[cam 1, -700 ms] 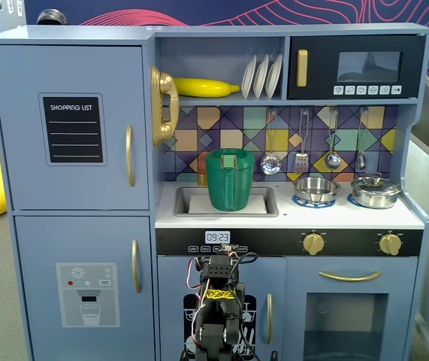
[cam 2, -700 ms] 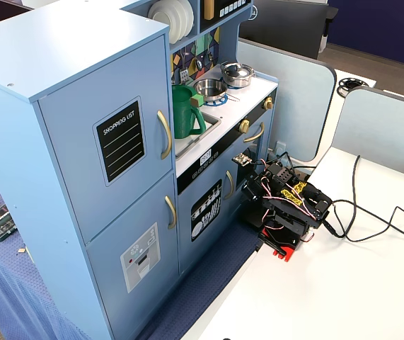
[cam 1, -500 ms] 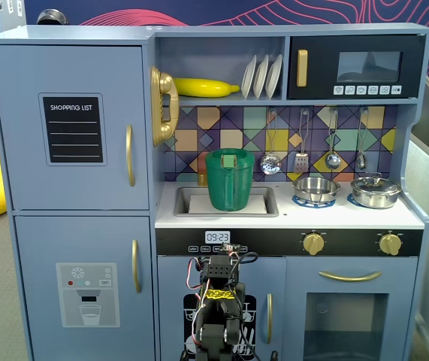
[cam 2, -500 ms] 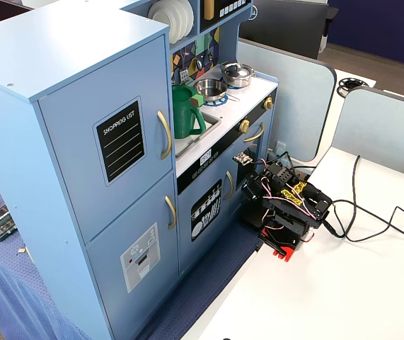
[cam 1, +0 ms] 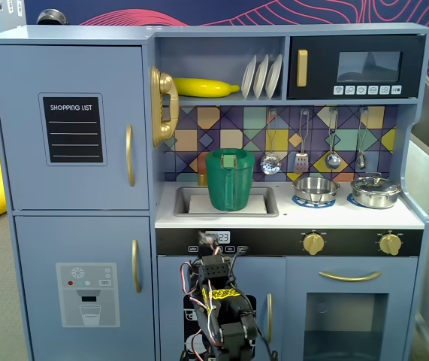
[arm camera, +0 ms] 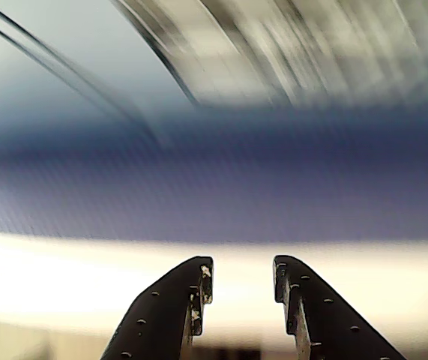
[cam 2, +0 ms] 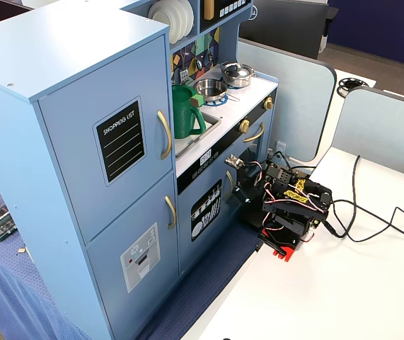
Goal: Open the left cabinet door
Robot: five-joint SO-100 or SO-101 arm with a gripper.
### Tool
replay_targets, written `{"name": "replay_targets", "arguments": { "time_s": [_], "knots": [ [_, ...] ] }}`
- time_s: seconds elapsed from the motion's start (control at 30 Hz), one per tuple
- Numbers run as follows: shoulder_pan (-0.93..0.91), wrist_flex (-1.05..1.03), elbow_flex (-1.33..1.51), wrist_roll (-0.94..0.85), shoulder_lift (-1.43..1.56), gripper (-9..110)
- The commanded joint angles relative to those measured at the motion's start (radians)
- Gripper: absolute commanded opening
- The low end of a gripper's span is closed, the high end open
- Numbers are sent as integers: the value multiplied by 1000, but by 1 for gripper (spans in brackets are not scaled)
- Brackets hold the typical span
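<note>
The left cabinet door (cam 1: 19, 128) is the upper blue-grey fridge door, with a black "SHOPPING LIST" panel (cam 1: 73, 129) and a vertical gold handle (cam 1: 130, 156). It is shut in both fixed views; the other one shows the door (cam 2: 74, 127) and its handle (cam 2: 165, 134). My gripper (cam 1: 211, 242) sits low on the folded arm in front of the small door with printed dishes, to the right of and below the handle. It also shows in the other fixed view (cam 2: 233, 162). In the wrist view my gripper (arm camera: 243, 274) has its jaws apart and empty against a blurred background.
The lower fridge door with the white dispenser panel (cam 1: 86, 295) has its own gold handle (cam 1: 136, 265). A green pitcher (cam 1: 231, 179) stands in the sink. Pots (cam 1: 376, 191) sit on the counter. Black cables (cam 2: 371, 219) lie on the white table behind the arm.
</note>
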State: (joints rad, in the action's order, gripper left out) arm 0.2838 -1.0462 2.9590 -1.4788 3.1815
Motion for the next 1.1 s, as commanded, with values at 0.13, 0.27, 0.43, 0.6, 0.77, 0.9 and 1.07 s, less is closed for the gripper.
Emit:
{"name": "replay_targets", "arguments": {
  "time_s": [0.13,0.27,0.43,0.6,0.77,0.9,1.07],
  "knots": [
    [172,279,-360,-255,-146,0],
    [196,333,-584,-342,-304,0],
    [193,456,-831,-344,-514,6],
    [215,565,-948,-305,-638,11],
    [253,660,-985,-272,-704,16],
    [302,724,-1023,-272,-749,16],
    [348,755,-1091,-301,-813,16]
  ]
}}
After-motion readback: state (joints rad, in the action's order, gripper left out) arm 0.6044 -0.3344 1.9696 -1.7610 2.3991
